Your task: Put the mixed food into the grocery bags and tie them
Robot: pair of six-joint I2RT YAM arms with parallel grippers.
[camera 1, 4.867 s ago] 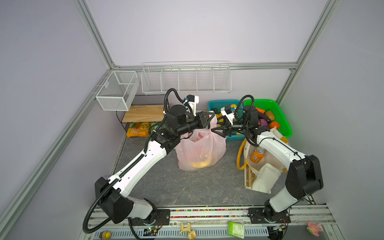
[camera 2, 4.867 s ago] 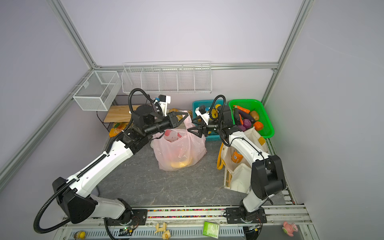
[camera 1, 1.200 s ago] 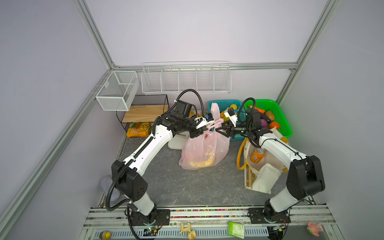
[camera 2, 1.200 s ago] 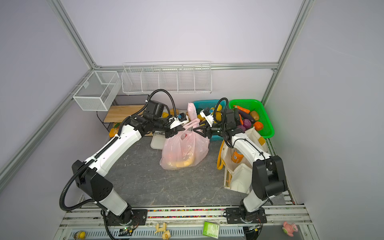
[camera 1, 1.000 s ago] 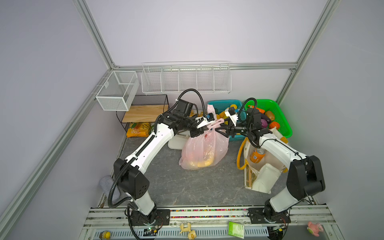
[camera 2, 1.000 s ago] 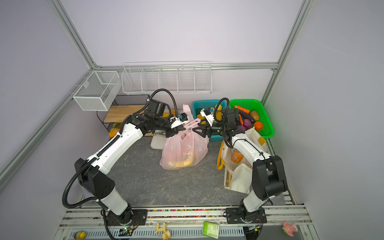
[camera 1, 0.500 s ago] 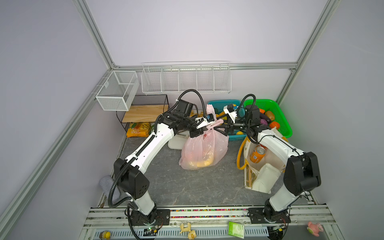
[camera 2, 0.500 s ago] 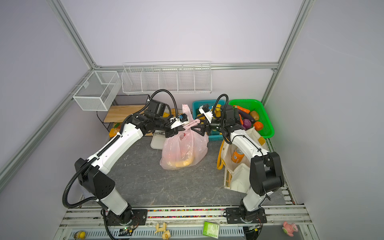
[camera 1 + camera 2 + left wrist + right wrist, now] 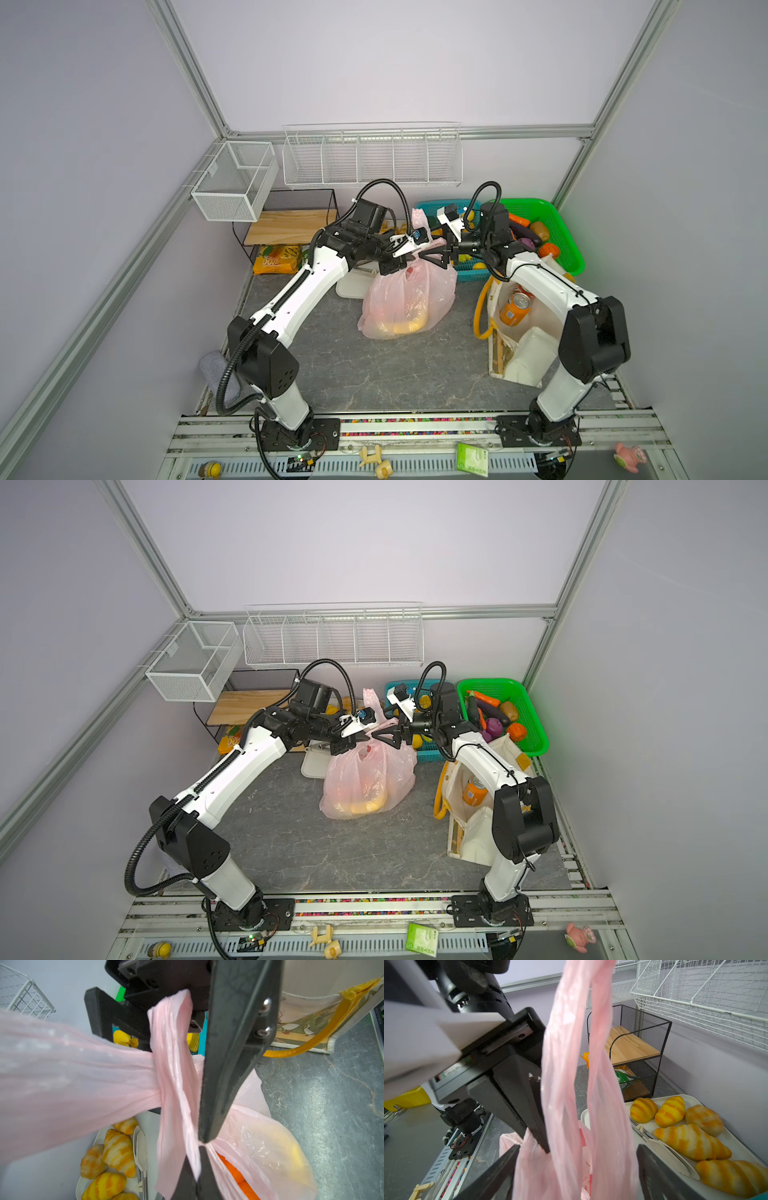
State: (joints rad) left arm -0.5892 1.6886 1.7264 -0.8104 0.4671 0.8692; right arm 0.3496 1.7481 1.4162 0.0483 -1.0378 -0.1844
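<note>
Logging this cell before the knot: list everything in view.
bag: 1, pink, centre
tote: 1, cream, right of bag
can: 1, orange, in tote
teal basket: 1, teal, behind bag
green basket: 1, green, back right
tray: 1, white, left of bag
croissants: several, golden, on tray
wall rack: 1, white, back wall
wire box: 1, white, left wall
shelf: 1, black-framed, back left
packet: 1, orange, under shelf
left end effector: 1, black, shut on bag
right end effector: 1, black, open around handle
</note>
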